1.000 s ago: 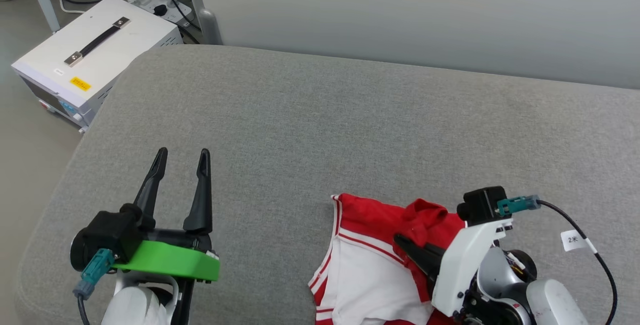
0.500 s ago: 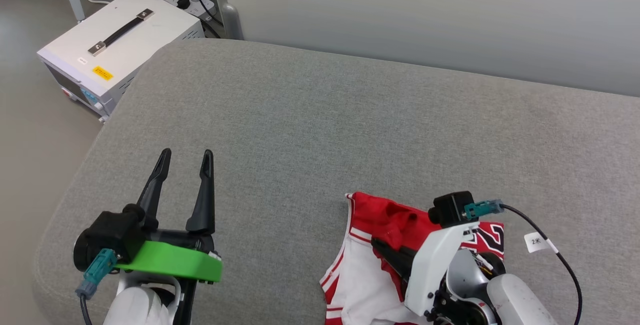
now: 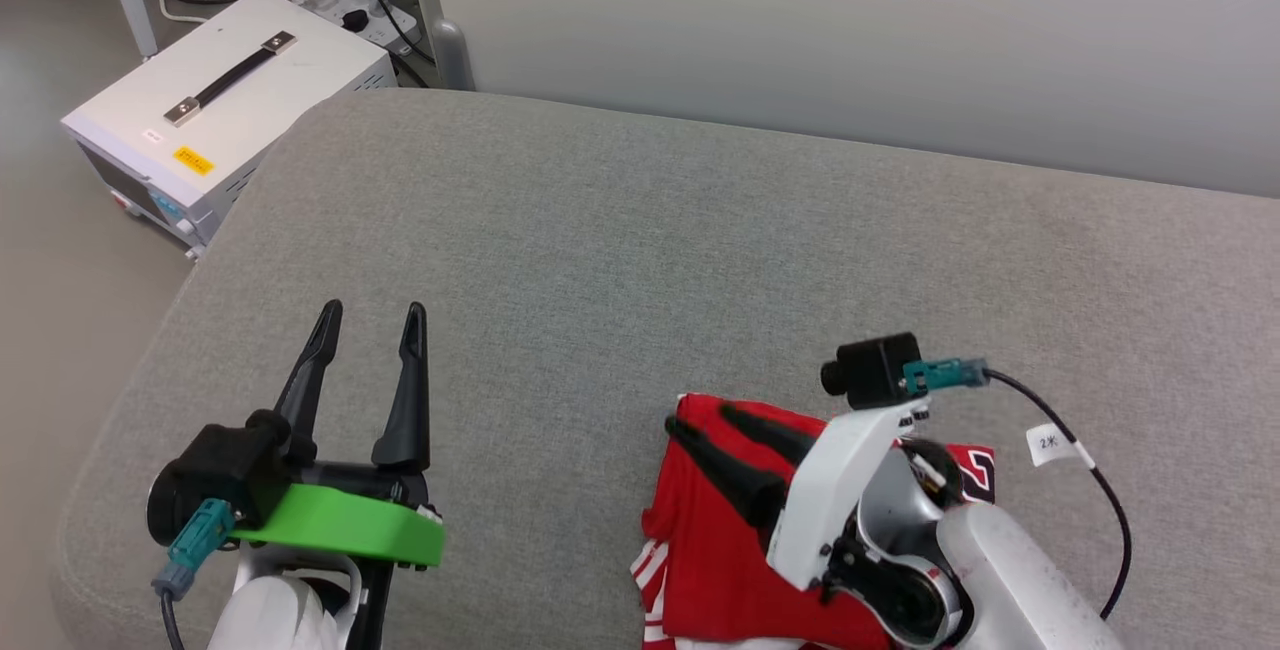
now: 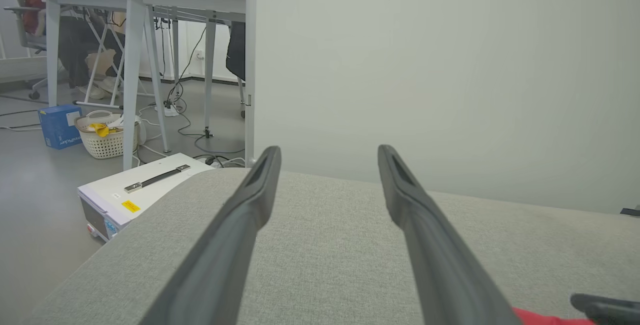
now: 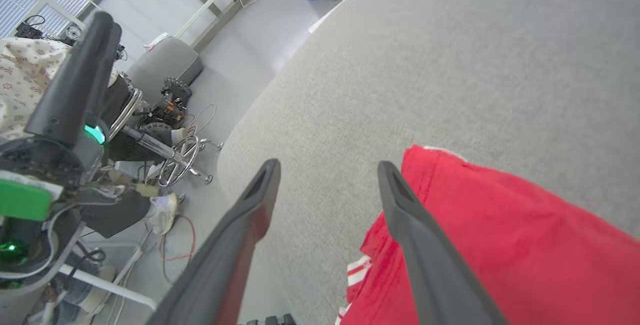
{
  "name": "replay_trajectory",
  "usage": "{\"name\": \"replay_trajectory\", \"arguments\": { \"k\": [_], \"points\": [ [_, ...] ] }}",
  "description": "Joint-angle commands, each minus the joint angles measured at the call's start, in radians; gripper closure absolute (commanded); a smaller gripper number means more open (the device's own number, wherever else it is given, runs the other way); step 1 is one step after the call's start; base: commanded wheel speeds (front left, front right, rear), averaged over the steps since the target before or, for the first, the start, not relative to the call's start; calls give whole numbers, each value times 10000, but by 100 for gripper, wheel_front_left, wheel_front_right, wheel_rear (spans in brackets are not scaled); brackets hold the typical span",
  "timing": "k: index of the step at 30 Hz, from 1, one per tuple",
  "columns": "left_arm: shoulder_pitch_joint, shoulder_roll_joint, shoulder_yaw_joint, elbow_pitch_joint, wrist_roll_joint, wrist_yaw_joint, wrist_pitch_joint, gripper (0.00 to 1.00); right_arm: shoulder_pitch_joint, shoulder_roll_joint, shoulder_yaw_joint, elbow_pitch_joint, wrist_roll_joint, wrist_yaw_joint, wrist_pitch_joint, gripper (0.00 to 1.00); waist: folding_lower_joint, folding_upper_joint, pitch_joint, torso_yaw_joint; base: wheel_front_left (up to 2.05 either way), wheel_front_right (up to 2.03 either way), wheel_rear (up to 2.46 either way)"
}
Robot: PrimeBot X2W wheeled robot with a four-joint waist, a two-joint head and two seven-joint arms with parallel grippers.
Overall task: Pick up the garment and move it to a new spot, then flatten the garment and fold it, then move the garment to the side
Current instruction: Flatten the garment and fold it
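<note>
On coarse grey upholstery [image 3: 600, 230], garment [image 3: 715, 555] lies folded.

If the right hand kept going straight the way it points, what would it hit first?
Most likely the grey cushion, just past the garment's red corner. The right hand is open, pointing beyond that corner. Its height over the fabric is unclear, so it might graze the garment first.

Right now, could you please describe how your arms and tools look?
Both tools have two long dark fingers. The left tool has a green bracket; the right tool has a white housing, a black camera, a teal plug and a tagged black cable.
</note>
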Motion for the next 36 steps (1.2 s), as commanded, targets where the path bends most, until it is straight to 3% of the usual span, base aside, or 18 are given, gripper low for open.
{"name": "replay_trajectory", "arguments": {
  "k": [1,4,11,22,25,29,36],
  "points": [
    [201,-5,1,-2,10,-27,-59,0,-398,-54,-48,-249,-649,-6,-215,0,0,108,-25,-129,0,0,0],
    [213,-5,-13,-37,15,-27,-59,0,-750,-554,-99,-744,-2295,-6,-634,0,0,108,-44,-329,0,0,0],
    [269,-5,-96,-72,12,-27,-59,0,-1087,-1916,-897,-1477,-4240,-6,-1591,0,0,108,-61,-939,0,0,0],
    [243,-47,-310,-57,20,-27,-59,0,-211,-2931,-3309,-1940,-5558,-6,-3210,0,0,108,123,-1757,0,0,0],
    [211,-69,-415,-14,14,-27,-59,0,337,-2661,-4118,-2123,-5697,-6,-3752,0,0,108,205,-1808,0,0,0],
    [248,-83,-522,51,-10,-27,-59,0,1188,-1791,-5085,-2547,-5614,-6,-4330,0,0,108,269,-1818,0,0,0],
    [408,-123,-516,189,-72,-27,-59,0,2127,-955,-5516,-3063,-5800,-6,-4766,0,0,108,270,-1777,0,0,0]
  ]
}}
